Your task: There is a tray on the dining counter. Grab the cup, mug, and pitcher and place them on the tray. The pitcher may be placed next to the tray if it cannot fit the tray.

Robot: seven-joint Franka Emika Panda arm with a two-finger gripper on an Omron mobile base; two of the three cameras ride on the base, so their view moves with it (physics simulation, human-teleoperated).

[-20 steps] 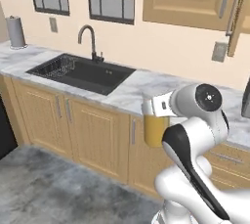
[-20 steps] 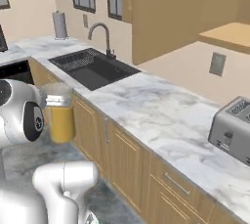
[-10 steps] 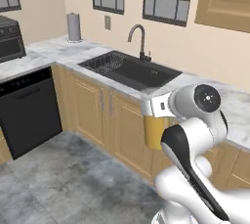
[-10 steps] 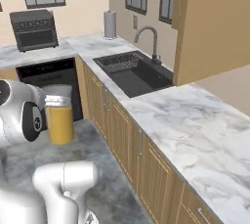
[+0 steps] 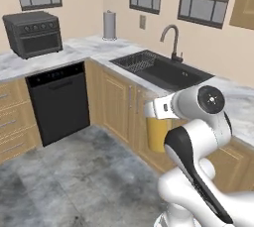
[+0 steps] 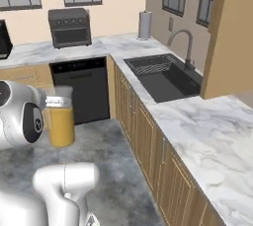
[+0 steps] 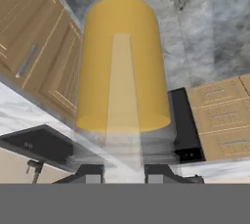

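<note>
Between the end effector (image 7: 124, 173) fingers hangs the pitcher (image 7: 122, 66), pinched at its handle (juice side down). It's the carry step; next comes driving to the tray.

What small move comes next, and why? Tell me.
Probably keep the pitcher upright in the end effector and carry on driving in search of the tray. The end effector grips the pitcher's handle, juice fills its lower part, and it hangs over the floor beside the cabinets, with nothing under it to set it on.
</note>
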